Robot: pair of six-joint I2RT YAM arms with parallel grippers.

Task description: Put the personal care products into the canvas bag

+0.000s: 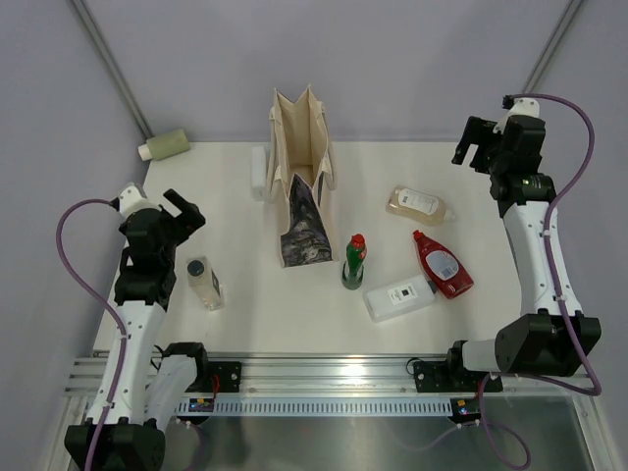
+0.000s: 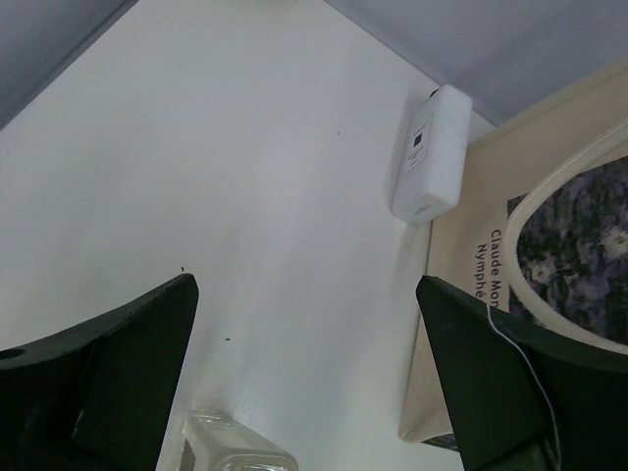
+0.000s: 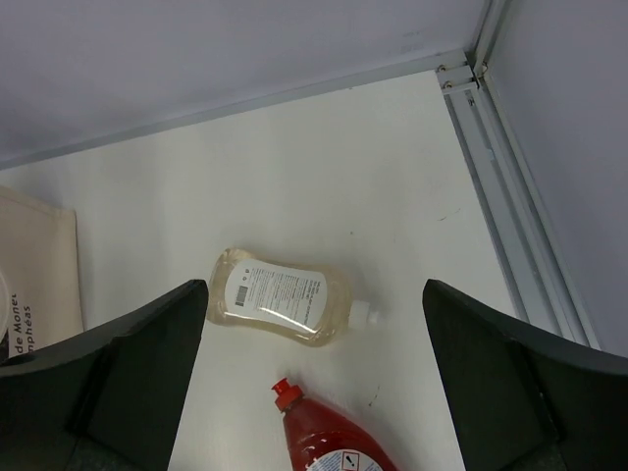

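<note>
The left gripper (image 1: 184, 208), wide and empty, hangs near the clear bottle (image 1: 204, 282), and the right gripper (image 1: 478, 147), equally wide, near the amber bottle (image 1: 417, 203), with the tall beige canvas bag (image 1: 306, 211) standing open between them, a dark painting print on its side.

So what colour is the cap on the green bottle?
Red cap on the green bottle; shows best in the top external view.

The canvas bag (image 1: 294, 137) stands mid-table (image 1: 245, 324), a slim bottle (image 1: 258, 172) just beside its left wall, a standing bottle (image 1: 204, 282) well to its near left, an upright bottle (image 1: 353, 262) near its front right corner, and a boxy bottle (image 1: 399, 297), flat bottle (image 1: 442, 265) and labelled bottle (image 1: 419, 204) lying further right.
</note>
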